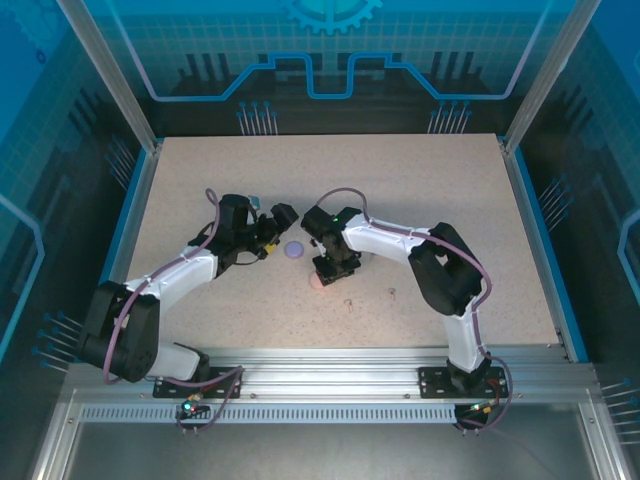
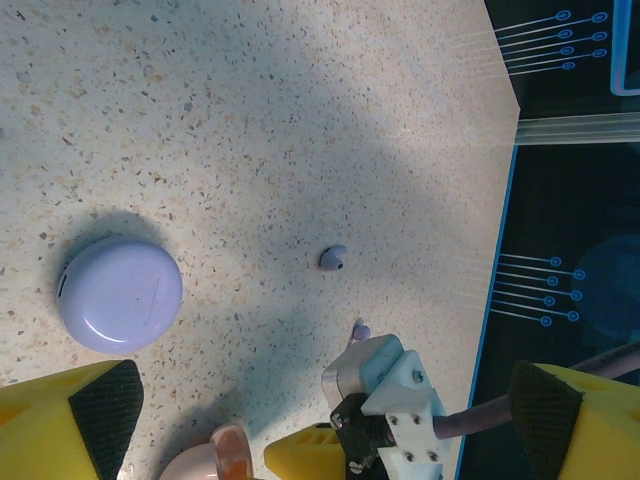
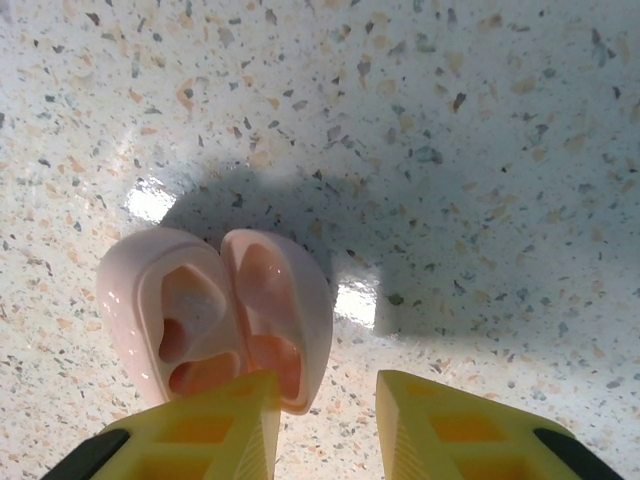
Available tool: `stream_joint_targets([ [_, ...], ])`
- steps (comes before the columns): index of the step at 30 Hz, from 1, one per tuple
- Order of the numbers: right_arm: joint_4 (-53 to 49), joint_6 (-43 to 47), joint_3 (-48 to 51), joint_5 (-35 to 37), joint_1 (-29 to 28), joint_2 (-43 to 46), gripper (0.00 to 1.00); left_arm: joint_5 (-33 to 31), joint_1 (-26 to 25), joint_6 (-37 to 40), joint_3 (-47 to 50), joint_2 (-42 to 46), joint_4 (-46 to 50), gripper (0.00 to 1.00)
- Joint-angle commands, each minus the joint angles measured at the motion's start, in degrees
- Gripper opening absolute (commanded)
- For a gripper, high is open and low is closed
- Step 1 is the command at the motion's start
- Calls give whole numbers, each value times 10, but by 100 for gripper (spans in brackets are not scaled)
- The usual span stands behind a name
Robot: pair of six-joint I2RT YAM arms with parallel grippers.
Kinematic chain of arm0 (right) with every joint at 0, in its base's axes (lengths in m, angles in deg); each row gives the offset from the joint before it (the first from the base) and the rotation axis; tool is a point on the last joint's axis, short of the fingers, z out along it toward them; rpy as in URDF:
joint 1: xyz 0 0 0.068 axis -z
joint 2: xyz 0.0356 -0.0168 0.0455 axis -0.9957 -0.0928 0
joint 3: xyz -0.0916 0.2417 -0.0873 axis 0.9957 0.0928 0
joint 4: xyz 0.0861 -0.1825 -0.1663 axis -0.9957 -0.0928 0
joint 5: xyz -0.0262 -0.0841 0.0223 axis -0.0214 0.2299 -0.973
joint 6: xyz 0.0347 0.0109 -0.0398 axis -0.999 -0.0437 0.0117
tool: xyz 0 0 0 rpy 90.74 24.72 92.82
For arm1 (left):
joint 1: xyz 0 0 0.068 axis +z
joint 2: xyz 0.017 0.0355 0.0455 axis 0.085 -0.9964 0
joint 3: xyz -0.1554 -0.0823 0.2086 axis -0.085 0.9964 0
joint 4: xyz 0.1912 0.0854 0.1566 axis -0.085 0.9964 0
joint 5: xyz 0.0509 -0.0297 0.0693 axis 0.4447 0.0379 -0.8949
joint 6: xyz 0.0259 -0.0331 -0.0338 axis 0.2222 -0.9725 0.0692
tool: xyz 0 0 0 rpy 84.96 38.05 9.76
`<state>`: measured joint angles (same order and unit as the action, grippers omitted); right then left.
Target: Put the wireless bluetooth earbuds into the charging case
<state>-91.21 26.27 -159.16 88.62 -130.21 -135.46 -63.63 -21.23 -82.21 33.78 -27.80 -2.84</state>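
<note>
The left hand is held wide open over the counter, with nothing gripped. A closed purple case and a lavender earbud are seen loose near it. The right hand is held partly open and empty, beside the open pink case. A pink earbud is left on the counter close by.

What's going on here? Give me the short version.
The right pincer, jaws slightly apart with nothing seen between them, sits low at the edge of the open pink case. The left pincer is wide open and empty, near the closed lavender case. A lavender bud lies loose on the table. Neither pincer holds a bud right now.
</note>
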Motion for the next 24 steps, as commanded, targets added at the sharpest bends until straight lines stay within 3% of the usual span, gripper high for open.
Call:
stream_joint_targets([
  [1, -1, 3, -14, 1, 6, -20, 30, 7, -5, 6, -19, -1, 2, 99],
  [7, 2, 5, -17, -2, 7, -31, 28, 7, -7, 3, -20, -4, -2, 99],
  [16, -2, 20, -17, -4, 7, -25, 0, 7, -9, 7, -18, -8, -2, 99],
  [24, -13, 55, -24, -1, 16, 19, 0, 22, -6, 59, -16, 5, 13, 99],
])
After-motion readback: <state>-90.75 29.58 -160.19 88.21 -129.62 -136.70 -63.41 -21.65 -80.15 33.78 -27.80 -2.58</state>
